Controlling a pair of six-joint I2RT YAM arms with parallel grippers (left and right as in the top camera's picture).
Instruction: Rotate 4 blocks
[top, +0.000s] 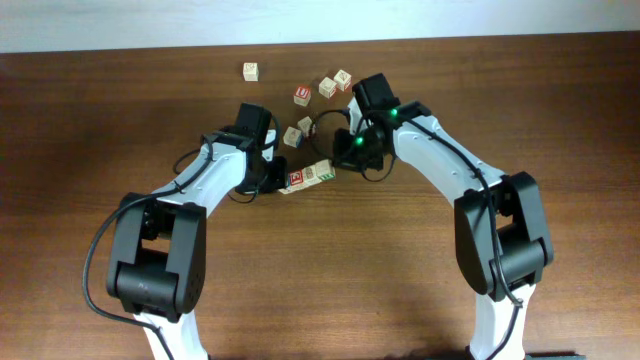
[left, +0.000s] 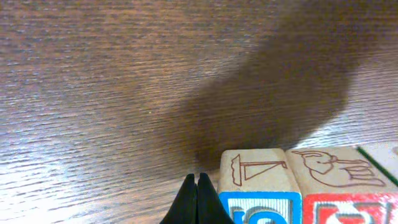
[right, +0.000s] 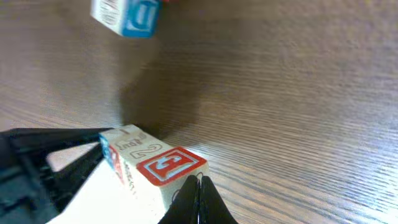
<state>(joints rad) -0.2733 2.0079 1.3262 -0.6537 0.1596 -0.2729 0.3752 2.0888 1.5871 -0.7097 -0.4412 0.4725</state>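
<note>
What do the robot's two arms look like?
The left arm and right arm both have curved white shells between chunky black joint blocks, with thin black cables looping alongside. Small green lights glow on the right one. Each arm ends in slim black fingers that taper to points.

Soft, even light falls from above. Overhead, the table (top: 330, 300) is sharp, with faint shadows beside the arms. In the left wrist view a broad, soft shadow darkens the wood behind the blocks (left: 258, 177) (pale glare lower left). In the right wrist view the blue-faced block (right: 124, 15) at the top is blurred.
</note>
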